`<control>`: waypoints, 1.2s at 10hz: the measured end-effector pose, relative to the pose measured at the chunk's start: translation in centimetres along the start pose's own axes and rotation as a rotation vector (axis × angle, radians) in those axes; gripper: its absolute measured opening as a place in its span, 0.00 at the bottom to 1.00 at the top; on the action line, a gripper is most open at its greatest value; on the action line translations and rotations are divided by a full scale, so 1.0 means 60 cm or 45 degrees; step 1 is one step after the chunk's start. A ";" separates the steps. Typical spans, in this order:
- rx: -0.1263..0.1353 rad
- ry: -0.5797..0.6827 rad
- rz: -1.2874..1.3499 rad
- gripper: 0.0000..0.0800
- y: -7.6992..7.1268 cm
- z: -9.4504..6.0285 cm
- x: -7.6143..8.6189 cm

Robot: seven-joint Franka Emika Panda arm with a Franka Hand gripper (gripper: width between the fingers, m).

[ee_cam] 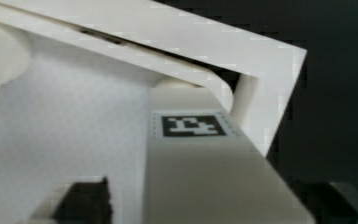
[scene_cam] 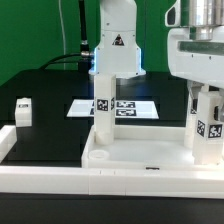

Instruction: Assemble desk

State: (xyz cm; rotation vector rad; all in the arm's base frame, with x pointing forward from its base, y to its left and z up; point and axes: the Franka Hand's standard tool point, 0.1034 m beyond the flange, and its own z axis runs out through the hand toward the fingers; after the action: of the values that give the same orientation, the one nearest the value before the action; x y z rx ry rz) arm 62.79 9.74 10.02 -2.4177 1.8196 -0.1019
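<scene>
- Exterior view gives you the tabletop (scene_cam: 135, 158) lying on the bench (scene_cam: 50, 85) at the front, with its rims up.
- Two legs look done. One standing leg (scene_cam: 102, 105) is upright at the tabletop's far corner on that view's left. You cannot tell whether it is fully fixed.
- The jaws are closed on the held leg (scene_cam: 210, 125), which is upright at the corner on that view's right.
- In the wrist view the held leg (ee_cam: 202, 165) runs between the two dark fingers (ee_cam: 87, 205), with its end at the tabletop's rim corner. You cannot tell if it is already seated.
- The loose leg (scene_cam: 22, 110) lies on the bench, well apart, on the exterior view's left.
- A fourth leg stands at the tabletop's far corner on the exterior view's right, partly hidden behind the held leg.
- My judgement: two legs of four are finished, the third is in work, and one is left.
</scene>
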 end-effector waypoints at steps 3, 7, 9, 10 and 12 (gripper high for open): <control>-0.001 0.011 -0.274 0.80 -0.003 0.000 -0.011; 0.011 0.021 -0.670 0.81 -0.006 0.002 -0.011; 0.009 0.024 -0.855 0.81 -0.007 0.002 -0.011; 0.003 0.037 -0.991 0.81 -0.009 0.000 -0.012; -0.004 0.043 -1.142 0.81 -0.010 0.000 -0.012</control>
State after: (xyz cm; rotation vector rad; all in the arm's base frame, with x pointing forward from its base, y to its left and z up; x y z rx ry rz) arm 63.15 10.62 10.12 -3.0229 0.6058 -0.2080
